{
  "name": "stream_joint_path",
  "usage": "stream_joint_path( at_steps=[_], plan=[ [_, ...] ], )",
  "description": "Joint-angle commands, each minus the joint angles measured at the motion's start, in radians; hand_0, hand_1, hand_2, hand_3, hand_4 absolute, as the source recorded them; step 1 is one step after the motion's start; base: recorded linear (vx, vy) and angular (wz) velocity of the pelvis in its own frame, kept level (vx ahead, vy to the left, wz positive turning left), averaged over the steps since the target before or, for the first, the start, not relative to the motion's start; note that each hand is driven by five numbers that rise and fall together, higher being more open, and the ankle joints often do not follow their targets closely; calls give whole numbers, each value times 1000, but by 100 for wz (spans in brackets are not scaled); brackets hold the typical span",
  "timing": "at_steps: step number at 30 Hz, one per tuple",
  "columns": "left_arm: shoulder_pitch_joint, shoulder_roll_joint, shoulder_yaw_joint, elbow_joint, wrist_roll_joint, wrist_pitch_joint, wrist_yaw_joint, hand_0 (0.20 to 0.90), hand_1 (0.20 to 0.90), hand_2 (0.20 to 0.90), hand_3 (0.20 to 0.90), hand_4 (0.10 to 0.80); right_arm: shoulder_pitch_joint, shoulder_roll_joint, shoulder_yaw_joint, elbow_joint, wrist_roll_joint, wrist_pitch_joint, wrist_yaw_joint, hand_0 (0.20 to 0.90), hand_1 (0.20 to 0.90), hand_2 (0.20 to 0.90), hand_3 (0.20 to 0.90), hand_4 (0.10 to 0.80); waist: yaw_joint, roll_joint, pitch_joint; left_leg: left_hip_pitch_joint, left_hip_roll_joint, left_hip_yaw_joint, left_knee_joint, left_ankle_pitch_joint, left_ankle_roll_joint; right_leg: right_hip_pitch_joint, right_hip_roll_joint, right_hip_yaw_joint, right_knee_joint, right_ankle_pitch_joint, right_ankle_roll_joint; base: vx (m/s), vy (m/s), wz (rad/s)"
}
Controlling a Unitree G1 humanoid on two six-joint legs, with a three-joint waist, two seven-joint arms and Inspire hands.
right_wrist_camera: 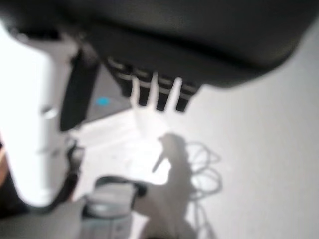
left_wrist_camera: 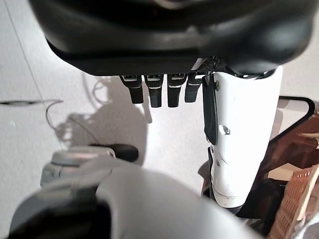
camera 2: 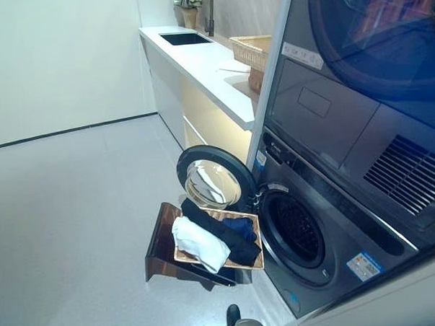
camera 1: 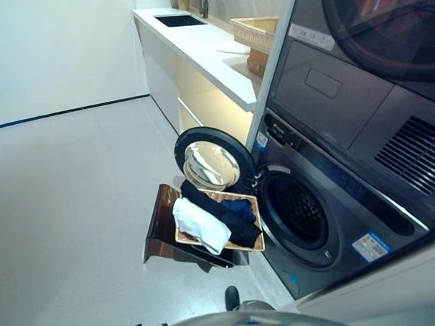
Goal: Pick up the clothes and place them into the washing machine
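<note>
A pale floor [camera 1: 68,213] runs beside a white counter [camera 1: 198,45] and one washing machine [camera 1: 328,216], its door [camera 1: 212,163] open. One basket [camera 1: 255,242] beside it holds three clothes [camera 1: 200,225]: white, black, blue. The left hand [left_wrist_camera: 164,89] and right hand [right_wrist_camera: 159,94] both hang with fingers straight, holding nothing.

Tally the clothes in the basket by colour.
White garment: 1
Black garment: 1
Blue garment: 1
Total: 3 visible in the wicker basket; more could lie hidden beneath.

Woven wicker basket [camera 1: 255,242], seemingly cloth-filled
</note>
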Motion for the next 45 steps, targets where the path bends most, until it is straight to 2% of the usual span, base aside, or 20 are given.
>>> stream_joint_path(
  at_steps=[1, 3, 6, 7, 13, 14, 16, 17, 20, 21, 22, 24, 25, 27, 30, 34, 40, 42, 43, 45],
  plan=[
    [-47, 0, 25, -5, -4, -32, 4, 900, 900, 900, 900, 800, -36, -45, -41, 13, 8, -31, -12, 900, 900, 900, 900, 800, 3, 17, -28, -5, -27, 44, 75, -78, -99, 22, 0, 17, -54, 27, 51, 174, -123, -4],
    [-39, -6, 37, -2, -8, -30, 4, 900, 900, 900, 900, 800, -35, -42, -35, 0, 1, -32, -16, 900, 900, 900, 900, 800, 13, 12, -42, 0, -16, 57, 83, -87, -109, 46, 3, -15, -83, 22, 45, 249, -197, -3],
    [-37, -8, 43, 5, -13, -29, 6, 900, 900, 900, 900, 800, -37, -43, -34, -6, 5, -35, -13, 900, 900, 900, 900, 800, 15, 11, -52, 7, 4, 65, 91, -80, -126, 69, 19, -15, -99, 11, 39, 175, -165, 3],
    [-36, -12, 43, 7, -19, -32, 7, 900, 900, 900, 900, 800, -40, -45, -35, -14, 13, -38, -11, 900, 900, 900, 900, 800, 13, 13, -64, 11, 24, 71, 97, -65, -142, 74, 35, -14, -94, -7, 29, 133, -135, 3],
    [-54, -18, 26, -1, -24, -32, 13, 900, 900, 900, 900, 800, -41, -58, -41, -12, 29, -42, -13, 900, 900, 900, 900, 800, -3, 26, -73, 18, 65, 73, 140, -54, -167, 65, 74, -1, -35, -75, -4, 190, -198, 4],
    [-65, -23, 17, -5, -26, -32, 14, 900, 900, 900, 900, 800, -35, -64, -44, -6, 33, -41, -14, 900, 900, 900, 900, 800, -10, 30, -74, 15, 78, 76, 183, -42, -177, 65, 93, 9, -13, -93, -21, 172, -189, -7],
    [-70, -26, 11, -11, -27, -32, 14, 900, 900, 900, 900, 800, -32, -66, -45, -3, 32, -40, -15, 900, 900, 900, 900, 800, -12, 31, -73, 5, 81, 79, 210, -35, -184, 70, 99, 12, -13, -101, -26, 164, -185, -5],
    [-80, -34, 2, -20, -29, -33, 13, 900, 900, 900, 900, 800, -24, -73, -51, 6, 37, -38, -15, 900, 900, 900, 900, 800, -14, 33, -71, -27, 80, 83, 312, 4, -199, 87, 112, 22, -14, -111, -39, 145, -190, -3],
    [-103, -46, -20, -38, -35, -34, 10, 900, 900, 900, 900, 800, -23, -91, -62, 6, 43, -37, -21, 900, 900, 900, 900, 800, -16, 26, -43, -130, 82, 111, 504, 61, -215, 118, 106, 22, -3, -129, -57, 100, -183, 5],
    [-115, -48, -33, -44, -38, -35, 12, 900, 900, 900, 900, 800, -27, -97, -65, 6, 49, -38, -26, 900, 900, 900, 900, 800, -22, 18, -35, -164, 101, 145, 534, 84, -219, 125, 99, 18, 3, -136, -62, 39, -142, 13],
    [-127, -48, -40, -48, -44, -36, 12, 900, 900, 900, 900, 800, -32, -99, -68, 5, 59, -38, -30, 900, 900, 900, 900, 800, -21, 7, -28, -204, 117, 175, 533, 67, -209, 130, 89, 17, 11, -146, -62, 46, -126, 8],
    [-128, -50, -44, -52, -44, -36, 12, 900, 900, 900, 900, 800, -31, -99, -67, 6, 61, -39, -31, 900, 900, 900, 900, 800, -18, -1, -25, -226, 117, 188, 524, 41, -195, 140, 85, 24, 10, -151, -61, 40, -74, -7],
    [-129, -54, -50, -63, -45, -38, 16, 900, 900, 900, 900, 800, -39, -101, -60, 13, 58, -35, -37, 900, 900, 900, 900, 800, -10, -27, -18, -307, 119, 208, 487, -25, -161, 147, 64, 35, 19, -156, -55, 50, -67, -15],
    [-127, -55, -51, -63, -43, -37, 16, 900, 900, 900, 900, 800, -41, -100, -58, 16, 57, -35, -40, 900, 900, 900, 900, 800, -8, -33, -14, -325, 127, 210, 472, -43, -154, 157, 61, 41, 20, -163, -52, 53, -52, -14],
    [-129, -51, -57, -69, -50, -41, 23, 900, 900, 900, 900, 800, -48, -99, -48, 19, 62, -36, -47, 900, 900, 900, 900, 800, -1, -38, 1, -368, 148, 202, 367, 16, -167, 173, 66, 51, 34, -175, -54, 37, -7, -13],
    [-123, -50, -62, -65, -56, -46, 29, 900, 900, 900, 900, 800, -48, -99, -54, 24, 88, -41, -52, 900, 900, 900, 900, 800, 1, -9, 7, -350, 179, 205, 203, 130, -199, 213, 73, 60, 29, -190, -42, 80, 94, -17],
    [-121, -53, -60, -59, -46, -45, 28, 900, 900, 900, 900, 800, -38, -104, -77, 41, 89, -34, -48, 900, 900, 900, 900, 800, -8, 21, -36, -282, 139, 198, 129, 100, -183, 250, 38, 65, 5, -196, -14, 132, 191, -6],
    [-123, -50, -60, -59, -42, -46, 25, 900, 900, 900, 900, 800, -35, -101, -80, 43, 86, -31, -43, 900, 900, 900, 900, 800, -7, 23, -48, -274, 121, 201, 132, 85, -171, 259, 21, 70, -1, -195, 0, 127, 226, -7],
    [-123, -44, -56, -55, -34, -43, 24, 900, 900, 900, 900, 800, -37, -97, -78, 46, 77, -26, -40, 900, 900, 900, 900, 800, -3, 25, -57, -270, 103, 210, 139, 64, -156, 268, -3, 78, -4, -192, 19, 120, 246, -14],
    [-122, -43, -54, -56, -33, -45, 24, 900, 900, 900, 900, 800, -37, -92, -77, 45, 76, -25, -38, 900, 900, 900, 900, 800, 0, 27, -58, -270, 95, 213, 143, 56, -148, 269, -12, 83, -2, -190, 27, 84, 188, -13]
  ],
)
